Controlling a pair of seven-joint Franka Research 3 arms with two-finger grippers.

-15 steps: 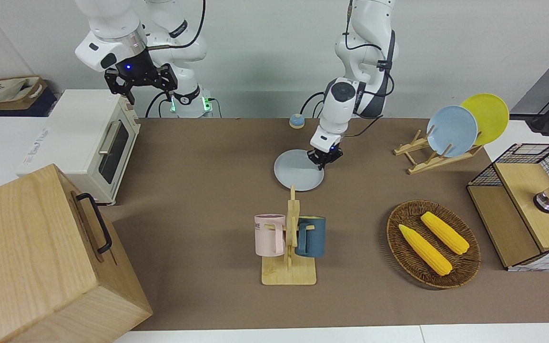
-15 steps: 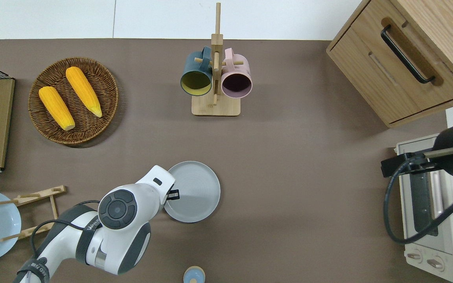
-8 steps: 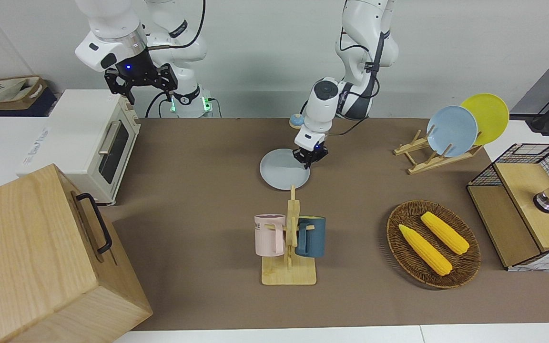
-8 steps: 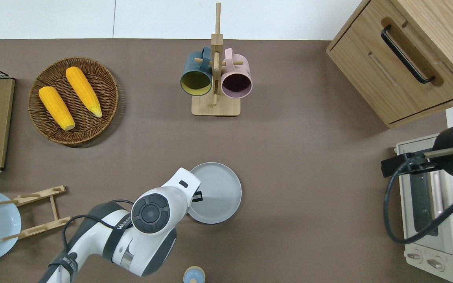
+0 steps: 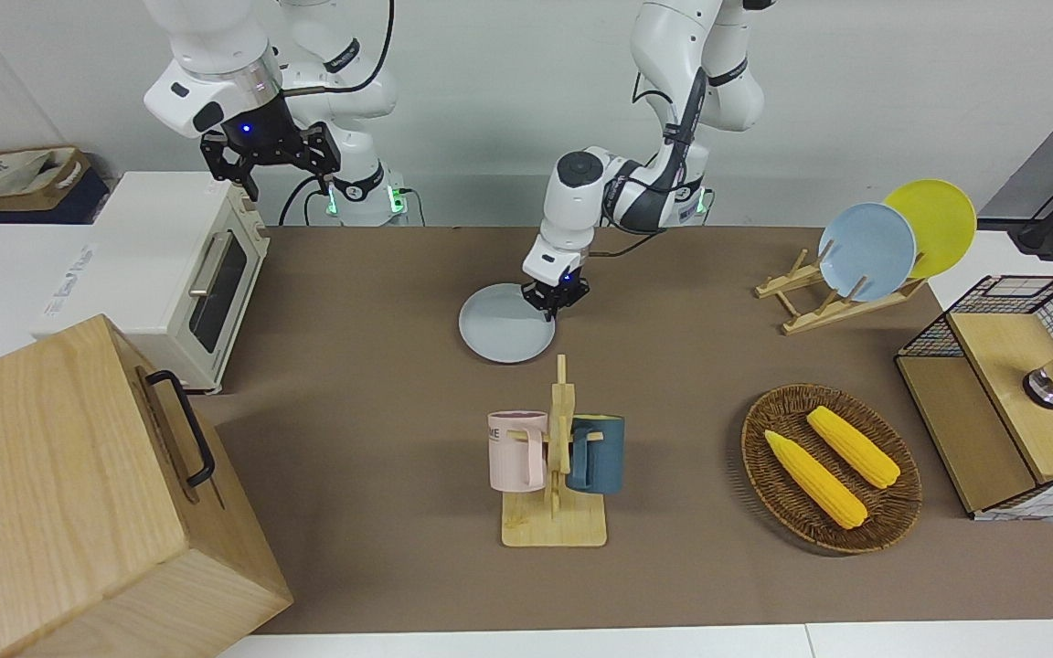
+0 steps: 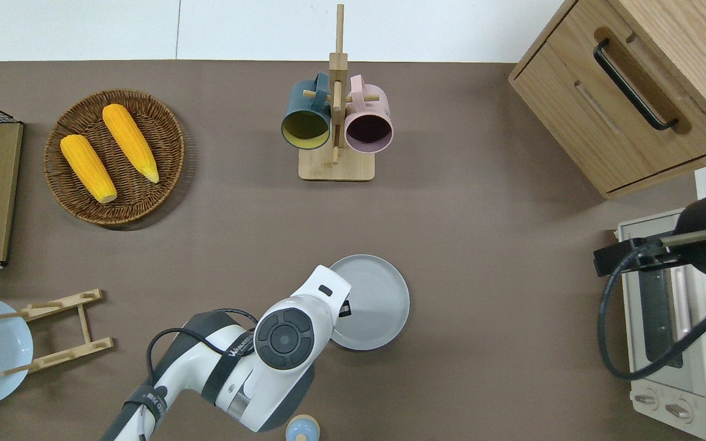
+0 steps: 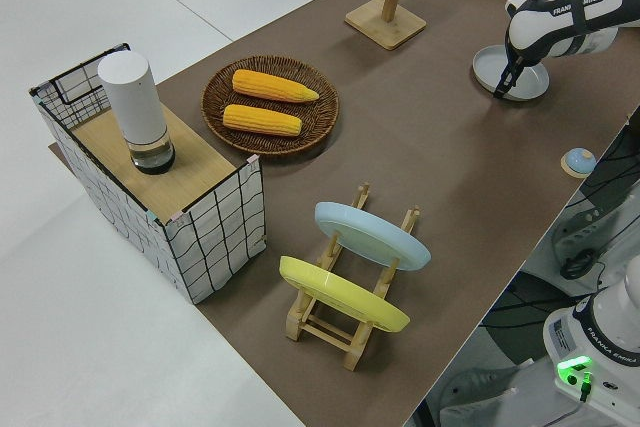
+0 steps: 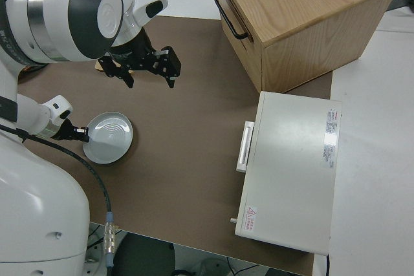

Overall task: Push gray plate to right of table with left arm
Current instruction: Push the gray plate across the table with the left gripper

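Observation:
The gray plate (image 5: 501, 336) (image 6: 376, 301) (image 8: 108, 139) lies flat on the brown table (image 5: 380, 302), about mid-table and nearer to the robots than the mug rack. My left gripper (image 5: 552, 309) (image 6: 344, 309) (image 7: 500, 93) is down at table height with its fingers shut, pressed against the plate's rim on the side toward the left arm's end. It holds nothing. My right arm is parked, its gripper (image 5: 271, 164) (image 8: 145, 72) open.
A wooden mug rack (image 6: 336, 116) with two mugs stands farther out than the plate. A toaster oven (image 5: 170, 265) and a wooden drawer box (image 5: 60, 493) fill the right arm's end. Corn basket (image 5: 830, 468), plate rack (image 5: 860, 260) and small blue knob (image 6: 302, 429) are also about.
My left gripper has slid steadily toward the right arm's end of the table, and the gray plate has moved with it, staying against the fingertips. The right arm has not moved.

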